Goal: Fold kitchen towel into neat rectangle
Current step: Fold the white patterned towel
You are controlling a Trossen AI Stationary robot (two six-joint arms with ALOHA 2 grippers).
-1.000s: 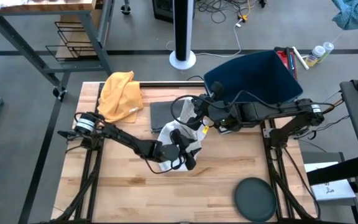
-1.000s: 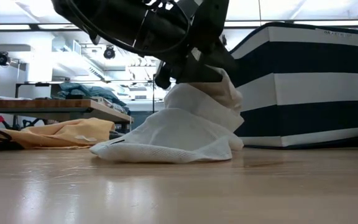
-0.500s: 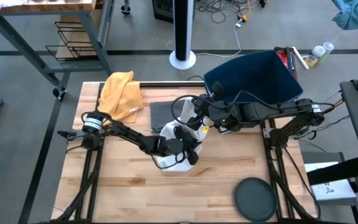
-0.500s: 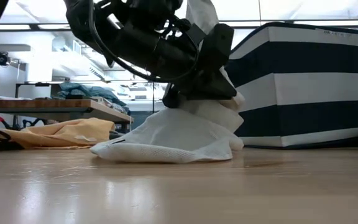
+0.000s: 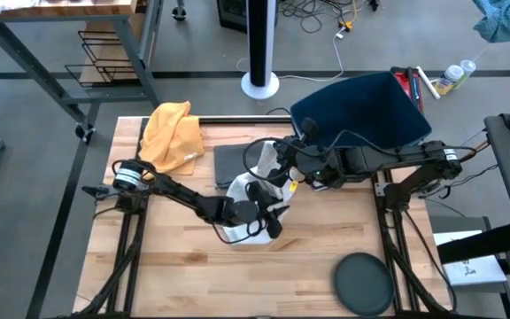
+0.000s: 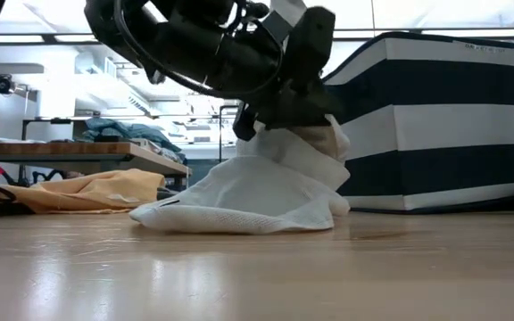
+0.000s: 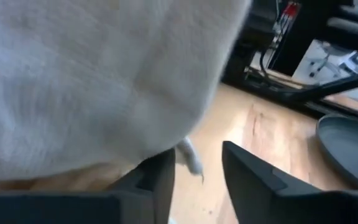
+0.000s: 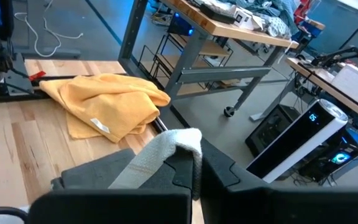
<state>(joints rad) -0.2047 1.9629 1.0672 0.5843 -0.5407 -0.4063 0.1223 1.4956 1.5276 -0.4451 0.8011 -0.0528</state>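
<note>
The white kitchen towel (image 5: 240,197) stands in a heap at the table's middle, its lower folds (image 6: 239,209) on the wood and its top drawn up. My right gripper (image 5: 282,175) is shut on that raised top. My left gripper (image 5: 270,220) is low at the towel's near right side, pointing nearly level. Its fingers (image 7: 197,154) are open with a gap between them. In the left wrist view the towel (image 7: 104,81) hangs over one finger, and a small thread end dangles in the gap. My left gripper has the hanging cloth (image 7: 148,140) lying on and over one finger (image 7: 160,180); the other finger (image 7: 253,180) is bare. Nothing is pinched between them. My right gripper pinches a rolled edge or corner of the towel (image 8: 180,138), which sticks out past the fingertips (image 8: 219,171). The towel hangs below, its bottom on the table.
An orange towel (image 5: 172,133) lies at the far left, a grey folded cloth (image 5: 230,163) just beyond the white towel. A dark striped bin (image 5: 361,108) stands at the far right, a dark round lid (image 5: 364,283) near the front right. Bare wood lies at the front left.
My left gripper has pushed in a little toward the far edge, against the towel's hanging part, dipping and then rising slightly. The towel's lower folds have stayed where they were on the table.
</note>
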